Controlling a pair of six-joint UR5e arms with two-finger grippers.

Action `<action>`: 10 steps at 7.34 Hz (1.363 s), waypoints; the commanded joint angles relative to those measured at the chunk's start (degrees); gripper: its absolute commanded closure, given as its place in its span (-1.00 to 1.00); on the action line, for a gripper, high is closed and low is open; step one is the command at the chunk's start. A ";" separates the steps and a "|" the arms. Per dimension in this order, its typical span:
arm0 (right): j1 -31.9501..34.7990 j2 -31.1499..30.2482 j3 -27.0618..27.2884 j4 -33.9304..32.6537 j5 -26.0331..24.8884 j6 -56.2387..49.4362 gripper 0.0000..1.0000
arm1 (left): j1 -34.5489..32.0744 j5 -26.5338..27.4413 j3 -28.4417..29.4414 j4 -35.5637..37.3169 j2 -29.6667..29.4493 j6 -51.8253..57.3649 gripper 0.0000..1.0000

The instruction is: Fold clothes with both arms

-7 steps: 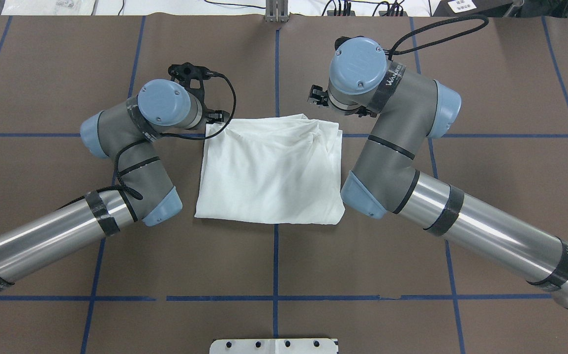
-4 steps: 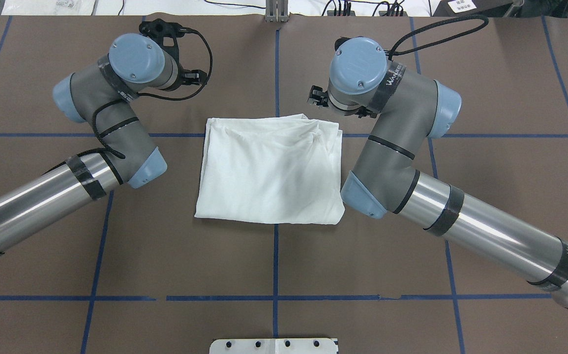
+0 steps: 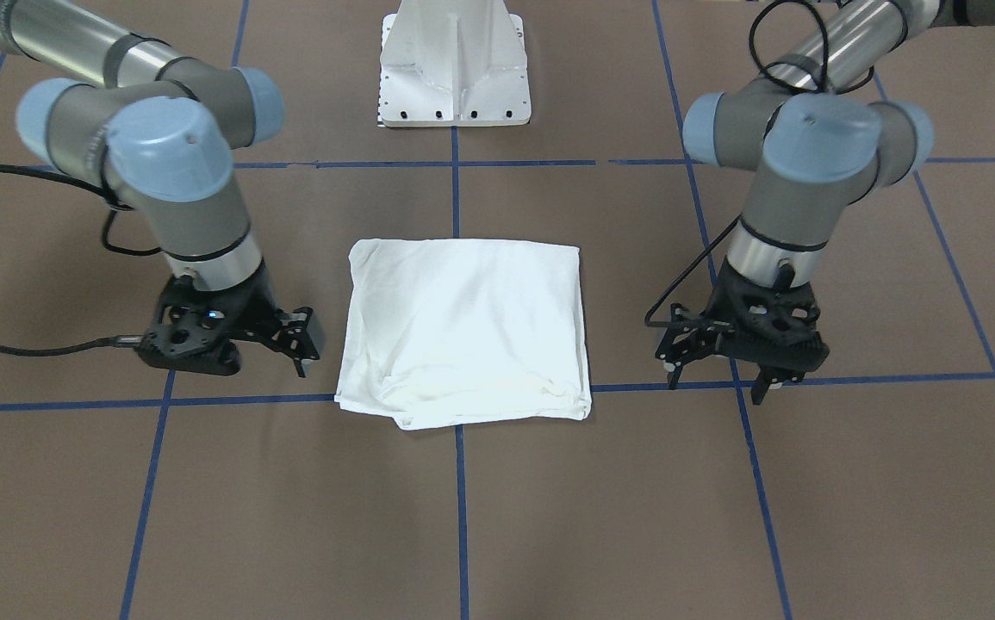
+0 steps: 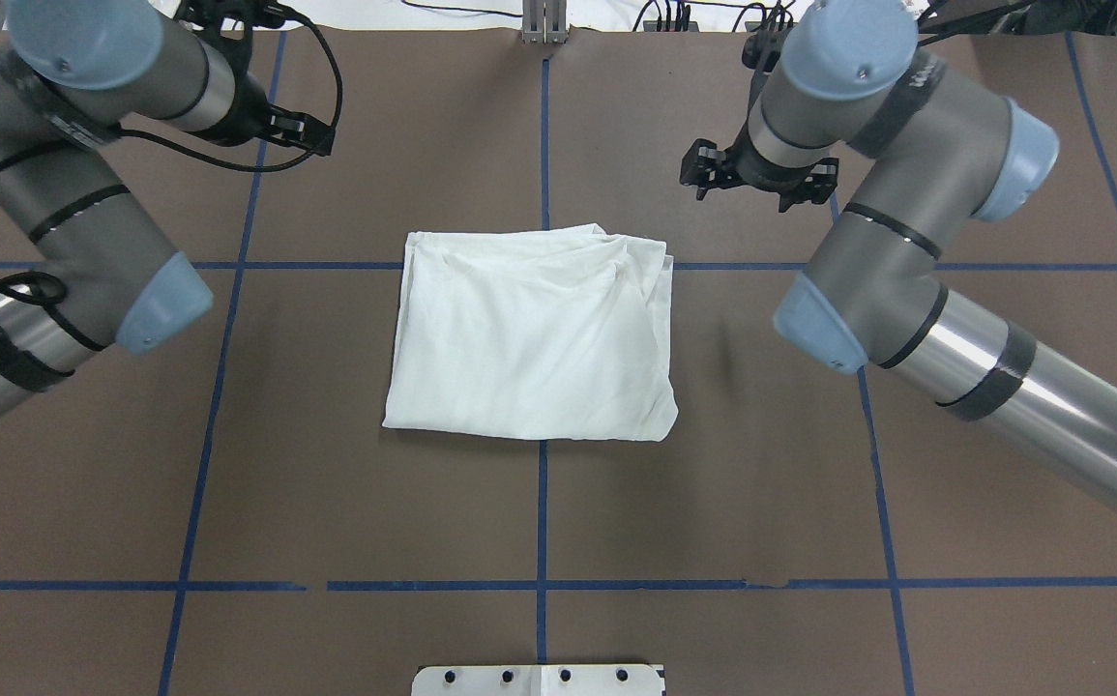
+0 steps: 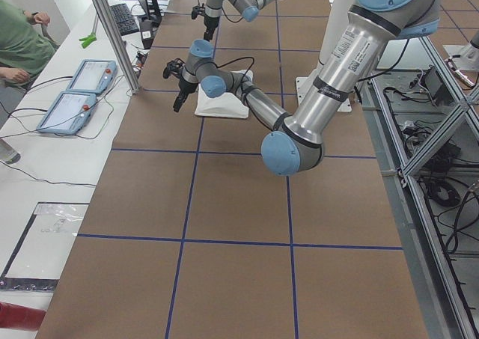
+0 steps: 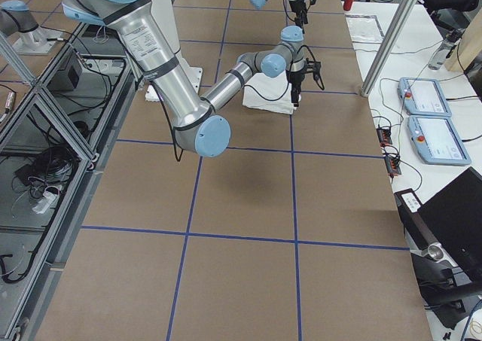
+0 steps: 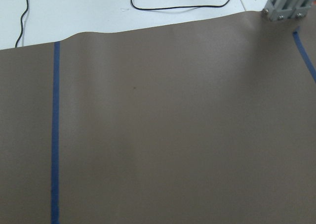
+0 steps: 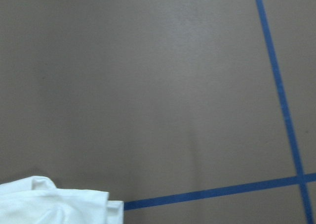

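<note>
White shirt [image 4: 531, 338] lies folded into a near-square packet at the middle of the overhead frame. It rests flat on the brown table [image 4: 374, 512], across the vertical tape line [image 4: 541, 512].

A second ago the left pincer [image 3: 715, 386] sat at the packet's upper left corner. It has since pulled off to the upper left of the overhead frame. The right pincer [image 3: 303, 344], which hung by the upper right corner, has gone up and out to the upper right. Both are now well apart from the cloth, fingers spread, holding nothing. The shirt itself has not shifted. My reading is that the last fold is laid and let go, so the task looks finished or nearly so, with the arms retreating.

The packet has hardly any long axis. In the overhead view it runs a little wider left to right than top to bottom. Its smooth folded edge faces the bottom of that frame, while the bunched, layered edges face the top. Neither print, collar nor label shows.
</note>
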 commanded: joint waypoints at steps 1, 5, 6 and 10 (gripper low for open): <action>10.67 -10.32 7.90 -5.64 10.08 -19.95 -1.00 | -9.46 -8.89 -10.63 11.86 6.66 19.63 -1.00; 32.46 -29.31 8.29 -10.23 15.29 -63.29 -1.00 | -25.40 -19.03 -8.29 12.78 22.12 28.07 -1.00; 35.64 -33.80 7.85 -10.06 15.64 -68.42 -1.00 | -25.85 -18.86 -7.67 13.31 23.81 28.51 -1.00; 38.48 -46.67 8.11 -6.72 16.08 -68.83 -1.00 | -33.67 -25.08 -3.89 13.13 29.00 35.97 -1.00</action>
